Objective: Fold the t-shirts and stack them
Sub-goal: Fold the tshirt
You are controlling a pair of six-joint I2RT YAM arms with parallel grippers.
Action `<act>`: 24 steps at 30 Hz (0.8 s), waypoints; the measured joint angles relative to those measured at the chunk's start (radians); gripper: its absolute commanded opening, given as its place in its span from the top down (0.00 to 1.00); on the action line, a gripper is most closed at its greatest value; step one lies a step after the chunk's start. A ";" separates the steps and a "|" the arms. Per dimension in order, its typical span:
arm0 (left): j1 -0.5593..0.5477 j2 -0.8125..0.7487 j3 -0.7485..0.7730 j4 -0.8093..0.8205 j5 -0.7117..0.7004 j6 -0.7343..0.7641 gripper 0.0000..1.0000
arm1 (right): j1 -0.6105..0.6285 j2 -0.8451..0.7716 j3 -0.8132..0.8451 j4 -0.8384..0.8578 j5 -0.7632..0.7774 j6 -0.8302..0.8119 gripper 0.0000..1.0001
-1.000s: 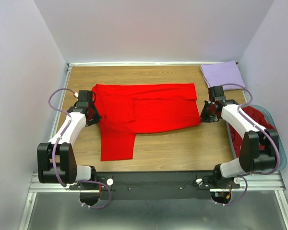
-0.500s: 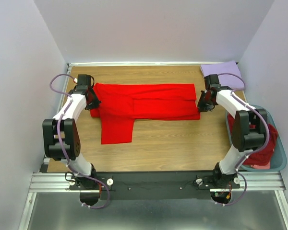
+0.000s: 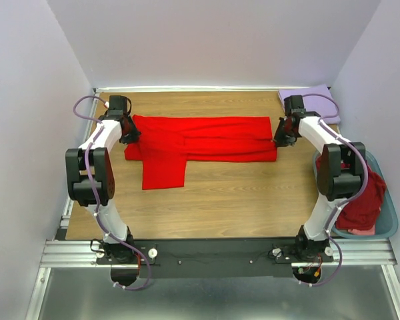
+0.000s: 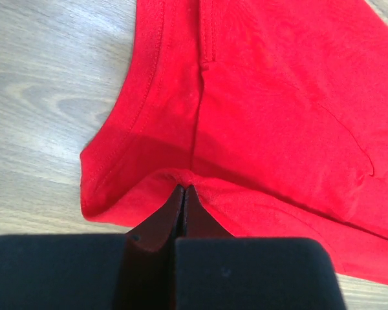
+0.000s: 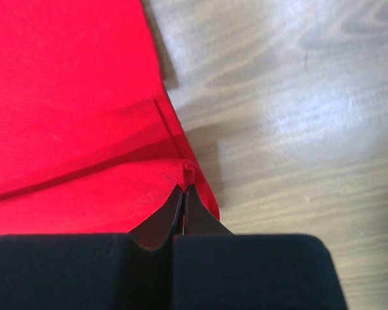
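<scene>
My left gripper (image 4: 183, 188) is pressed together, pinching a fold at the left end of the bright red t-shirt (image 3: 207, 137). My right gripper (image 5: 183, 187) likewise pinches its right edge. The shirt lies stretched between them across the far part of the table (image 3: 240, 193).

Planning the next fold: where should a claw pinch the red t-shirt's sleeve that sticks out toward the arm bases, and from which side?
Pinch the sleeve at a near hem corner, coming down from the near-left side. It lies flat on the table with bare wood on three sides, while its far end joins the folded red t-shirt. The left claw sits closest, I'd judge.
</scene>
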 measured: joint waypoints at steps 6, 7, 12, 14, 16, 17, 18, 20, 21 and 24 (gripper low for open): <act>0.005 0.028 0.000 0.016 0.001 -0.001 1.00 | 0.000 0.058 0.047 0.007 -0.001 0.000 1.00; 0.005 0.030 0.000 0.019 0.002 -0.001 1.00 | 0.000 0.068 0.051 0.007 -0.001 0.000 1.00; 0.011 0.042 0.000 0.049 0.002 -0.012 1.00 | 0.000 0.105 0.072 0.010 0.000 0.000 1.00; 0.014 0.051 0.000 0.060 0.002 -0.014 1.00 | 0.000 0.122 0.079 0.016 -0.001 0.000 1.00; 0.018 0.068 0.000 0.070 0.002 -0.016 1.00 | 0.000 0.134 0.084 0.021 -0.001 0.000 1.00; 0.018 0.072 0.000 0.072 0.002 -0.016 1.00 | 0.000 0.139 0.085 0.024 -0.001 0.000 1.00; 0.018 0.076 0.000 0.077 0.002 -0.017 0.98 | 0.000 0.143 0.086 0.026 -0.001 0.000 0.99; 0.018 0.077 0.000 0.090 0.001 -0.018 0.93 | 0.000 0.149 0.087 0.031 -0.003 0.000 0.98; 0.018 0.077 0.000 0.101 0.001 -0.019 0.86 | 0.000 0.150 0.089 0.031 -0.006 0.000 0.96; 0.018 0.077 0.000 0.121 -0.001 -0.024 0.71 | 0.000 0.154 0.098 0.032 -0.018 -0.003 0.89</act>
